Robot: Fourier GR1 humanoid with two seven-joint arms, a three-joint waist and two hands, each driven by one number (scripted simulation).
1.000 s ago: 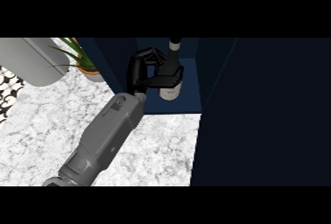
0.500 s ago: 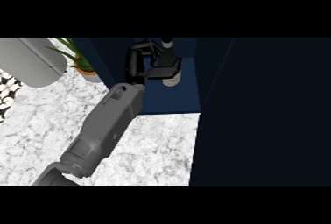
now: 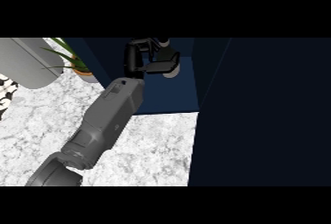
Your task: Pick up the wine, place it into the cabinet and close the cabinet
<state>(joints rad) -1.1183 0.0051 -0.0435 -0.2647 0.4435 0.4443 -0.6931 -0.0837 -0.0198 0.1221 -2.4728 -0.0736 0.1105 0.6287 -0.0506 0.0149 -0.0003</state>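
Black fingers curl round the mostly hidden wine inside the cabinet; its axis unclear.

wine bottle mostly hidden, only a pale rounded part and a bit near the neck showing, inside the dark blue cabinet, robot hand curled around it, cabinet open, its dark door swung out at right

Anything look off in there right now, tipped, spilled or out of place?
Nothing stands out. The hand is curled round the wine bottle inside the open cabinet; no spill shows on the counter, and the plant stands upright beside it.
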